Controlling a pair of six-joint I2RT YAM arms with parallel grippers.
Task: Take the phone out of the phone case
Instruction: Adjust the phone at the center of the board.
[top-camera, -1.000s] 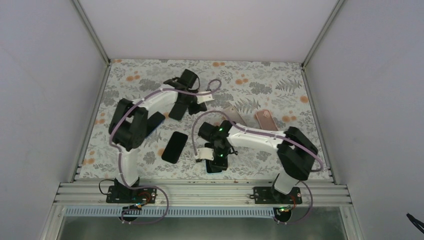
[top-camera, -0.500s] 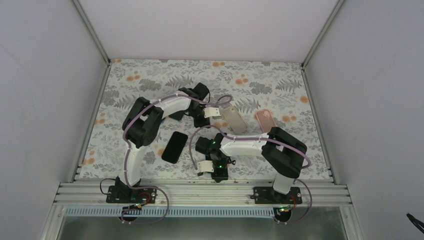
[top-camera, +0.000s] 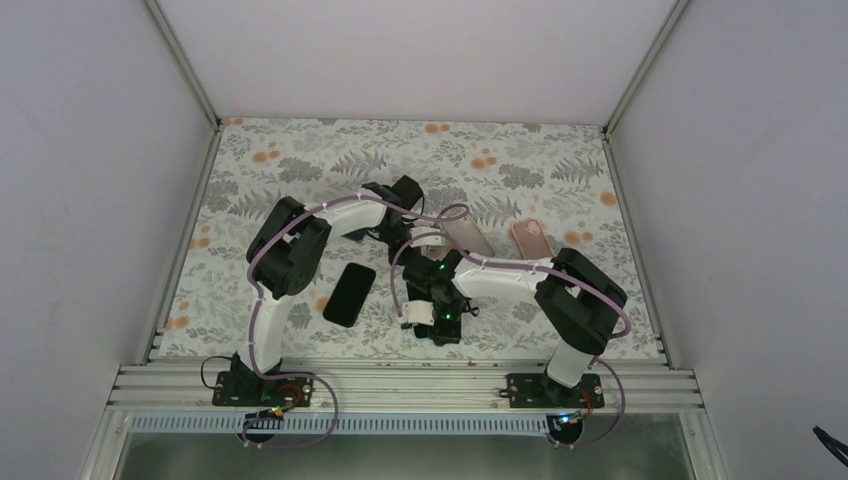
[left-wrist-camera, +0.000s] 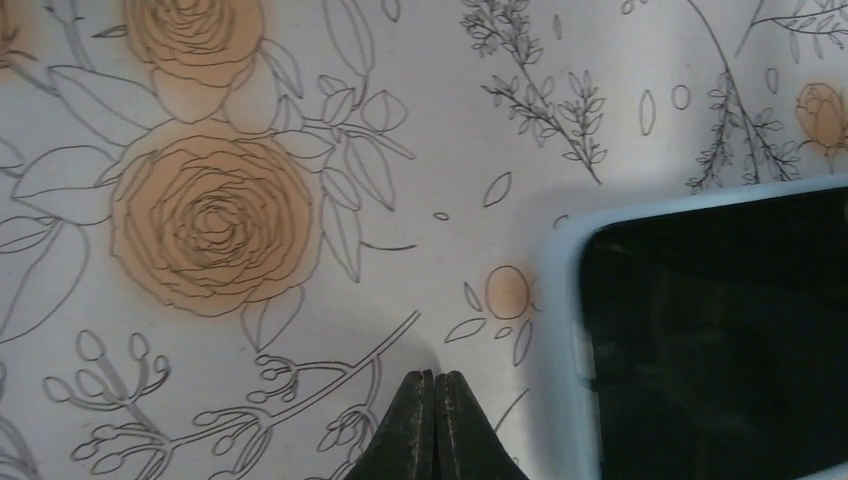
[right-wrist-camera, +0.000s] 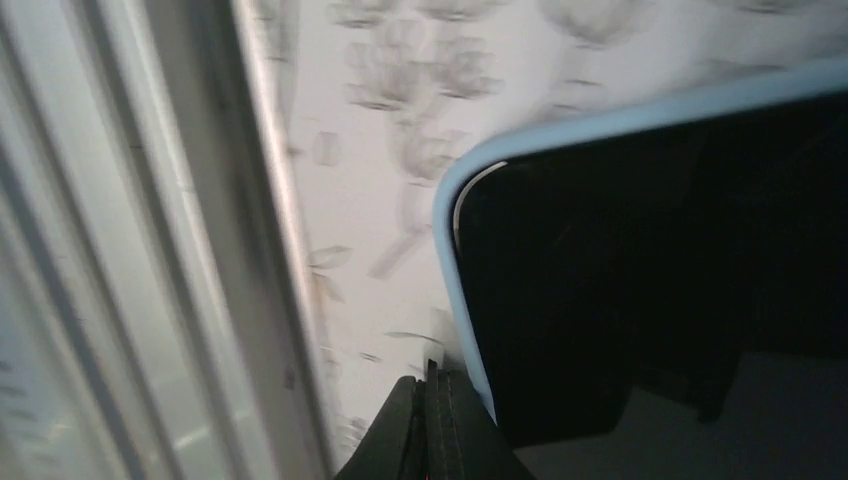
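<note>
my right end effector (right-wrist-camera: 428, 380) has its two fingers pressed flat together with nothing between them. the tips sit right at the short edge of the pale blue phone case (right-wrist-camera: 650, 113), and i cannot tell whether they touch it. the phone (right-wrist-camera: 650, 270) sits inside that case, its screen up and dark. the frame cuts it off at the right and bottom, so i only get one rounded corner and part of the glass, with a smeared reflection in it. on the other side of the fingers a metal rail (right-wrist-camera: 200, 250) runs along the near edge of the desk (left-wrist-camera: 600, 60), badly blurred. from the top camera the right wrist covers nearly all of this phone, and only a dark sliver shows.

my left end effector (left-wrist-camera: 435, 378) is also closed and empty, its tips low over the flowered desk cover. just to their right in the wrist view, not touching them, lies a black screen (left-wrist-camera: 720, 340) with a pale blue rim (left-wrist-camera: 562, 330), cropped at the right and bottom. i cannot tell whether it is the same phone. from above, the left wrist hides that spot.

farther out, a black handset (top-camera: 349, 294) lies between the two arms. a beige slab (top-camera: 468, 232) and a pink slab (top-camera: 530, 238) lie beyond the right end effector, too small to tell phone from empty case.
</note>
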